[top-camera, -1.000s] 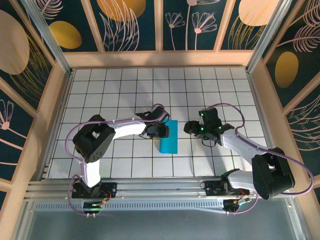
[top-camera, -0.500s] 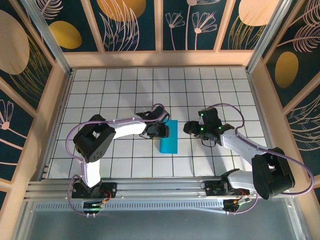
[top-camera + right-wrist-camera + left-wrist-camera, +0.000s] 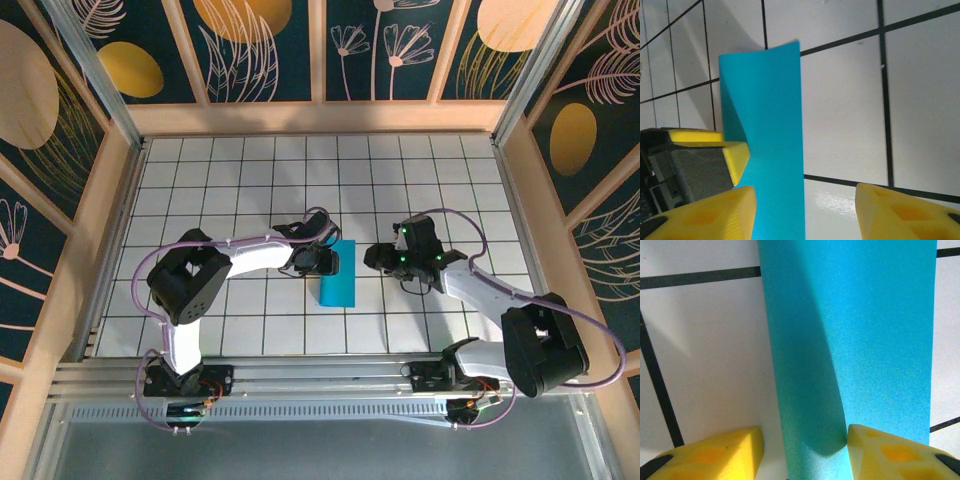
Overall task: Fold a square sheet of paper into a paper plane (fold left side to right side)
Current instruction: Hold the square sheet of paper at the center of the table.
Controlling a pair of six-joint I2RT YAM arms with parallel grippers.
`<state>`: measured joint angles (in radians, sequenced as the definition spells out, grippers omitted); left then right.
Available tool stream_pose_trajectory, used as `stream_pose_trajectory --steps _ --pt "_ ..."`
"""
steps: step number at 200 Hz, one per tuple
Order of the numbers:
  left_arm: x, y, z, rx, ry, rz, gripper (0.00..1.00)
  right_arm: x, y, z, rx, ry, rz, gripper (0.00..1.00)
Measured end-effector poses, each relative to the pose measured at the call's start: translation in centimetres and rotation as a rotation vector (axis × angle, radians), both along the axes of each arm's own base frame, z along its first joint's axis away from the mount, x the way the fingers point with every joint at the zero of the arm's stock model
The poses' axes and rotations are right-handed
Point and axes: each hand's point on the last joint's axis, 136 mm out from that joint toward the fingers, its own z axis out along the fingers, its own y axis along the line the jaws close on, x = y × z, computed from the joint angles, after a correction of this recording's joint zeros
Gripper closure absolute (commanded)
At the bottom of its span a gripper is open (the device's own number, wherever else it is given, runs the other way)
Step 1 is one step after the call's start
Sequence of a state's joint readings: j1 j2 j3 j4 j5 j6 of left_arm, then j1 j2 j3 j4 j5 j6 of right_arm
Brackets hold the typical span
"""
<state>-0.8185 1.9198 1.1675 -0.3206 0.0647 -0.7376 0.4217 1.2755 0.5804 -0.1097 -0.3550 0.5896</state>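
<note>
"Paper first: where is it lying?"

"Near the middle of the white tiled table. It's a narrow turquoise rectangle, with its long sides running away from the arm bases, and it sits between the two grippers."

"Start on the left, then. What is the left gripper doing?"

"It's down at the paper's left long edge, toward the far end. Its jaws stand partly apart and straddle that edge. One yellow finger is over bare tile, and the other sits on the blue surface. The paper is not clamped."

"Is the paper flat?"

"Mostly. From the right wrist, its far edge shows a slight curve, and the strip beside the left gripper lies in shade."

"And the right gripper?"

"Just to the right of the paper, with its jaws wide. From above, a strip of tile shows between it and the paper. In its own camera, the paper's right long edge appears in the gap between its yellow fingers."
</note>
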Motion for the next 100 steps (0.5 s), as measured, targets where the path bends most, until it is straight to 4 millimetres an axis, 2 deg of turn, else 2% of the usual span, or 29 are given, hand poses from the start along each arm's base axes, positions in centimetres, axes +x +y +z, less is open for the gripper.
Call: stream_pose_trajectory --steps 33,64,100 --pt "0.0 0.0 0.0 0.001 0.001 0.000 0.50 -0.6 2.4 -0.8 0.061 0.040 0.059 0.67" --pt "0.0 0.0 0.0 0.003 0.003 0.000 0.50 -1.4 4.2 -2.0 0.082 0.077 0.108 0.71" --pt "0.0 0.0 0.0 0.004 0.003 0.000 0.50 -1.7 5.1 -3.1 0.079 0.114 0.121 0.80"
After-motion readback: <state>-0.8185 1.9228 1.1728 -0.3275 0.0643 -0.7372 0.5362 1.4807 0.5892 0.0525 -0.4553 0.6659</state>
